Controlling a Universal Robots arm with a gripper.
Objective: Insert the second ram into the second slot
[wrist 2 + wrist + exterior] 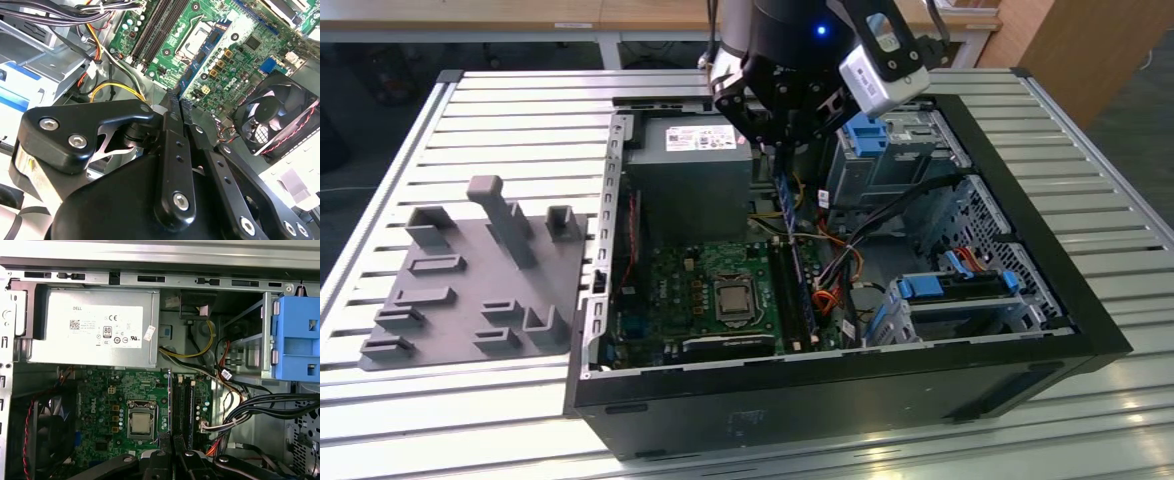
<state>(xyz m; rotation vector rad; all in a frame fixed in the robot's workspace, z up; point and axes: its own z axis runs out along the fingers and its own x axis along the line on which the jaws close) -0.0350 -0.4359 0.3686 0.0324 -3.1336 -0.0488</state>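
My gripper hangs over the open computer case, above the back part of the motherboard. It is shut on the second ram, a thin blue strip that hangs edge-on below the fingers. In the first wrist view the ram runs as a narrow dark edge out from the gripper, just beside the dark memory slots. The second wrist view has the gripper closed, with the slots farther off. Which slot is the second one I cannot tell. The ram stands above the board, apart from the slots.
A silver power supply sits close beside the gripper. Black and coloured cables cross to the exterior view's right of the slots. Blue drive-bay clips and a fan flank the board. A grey fixture lies on the slatted table.
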